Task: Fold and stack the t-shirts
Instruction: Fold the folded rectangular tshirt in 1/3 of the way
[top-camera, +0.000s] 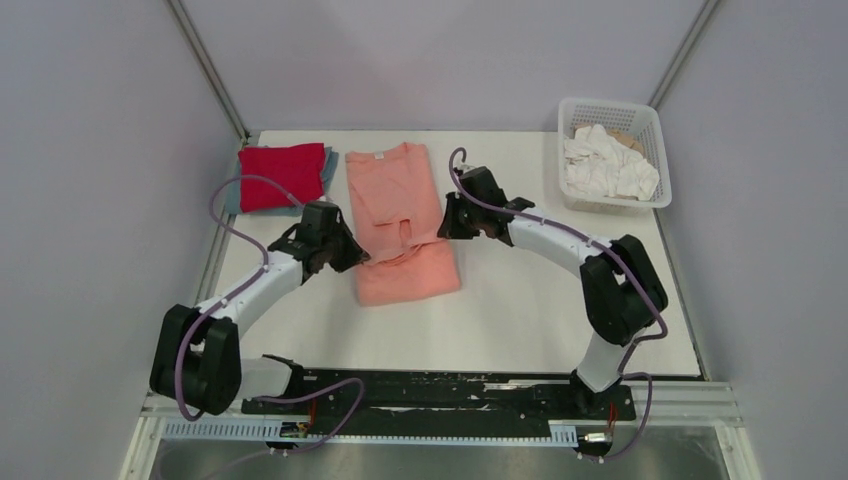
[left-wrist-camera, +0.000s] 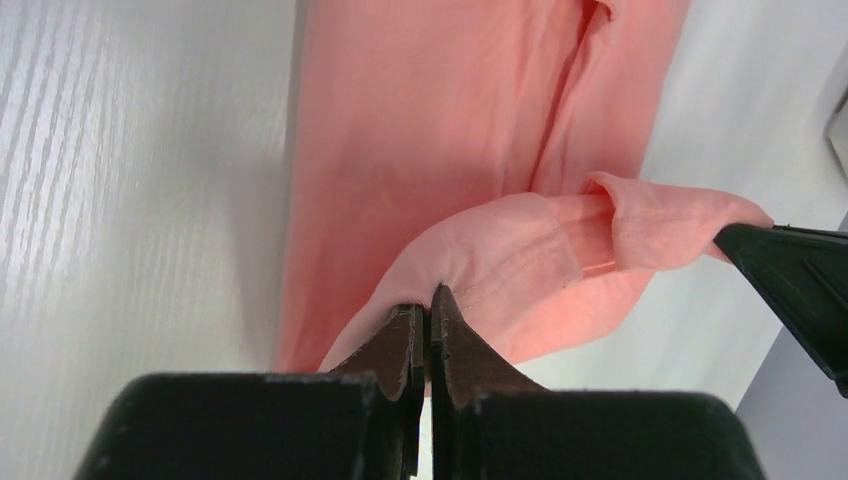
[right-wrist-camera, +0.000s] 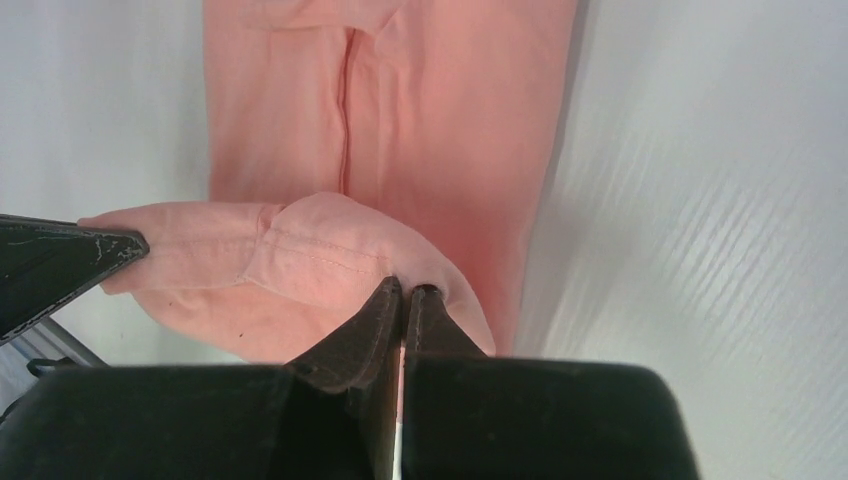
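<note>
The salmon-pink t-shirt (top-camera: 398, 215) lies lengthwise on the table's middle, its white neck label at the far end. My left gripper (top-camera: 352, 252) is shut on the shirt's left edge (left-wrist-camera: 470, 270) and my right gripper (top-camera: 447, 222) is shut on its right edge (right-wrist-camera: 330, 250). Both hold a raised band of cloth across the shirt above the flat part. Each wrist view shows the other gripper's finger at the far side. The bright red t-shirt (top-camera: 282, 175) lies folded at the back left on top of the grey-blue t-shirt (top-camera: 330, 170), of which only edges show.
A white lattice basket (top-camera: 653, 131) with white and tan cloths stands at the back right. White side walls close in the table (top-camera: 530, 300) left, right and behind. The arms' bases stand at the near edge.
</note>
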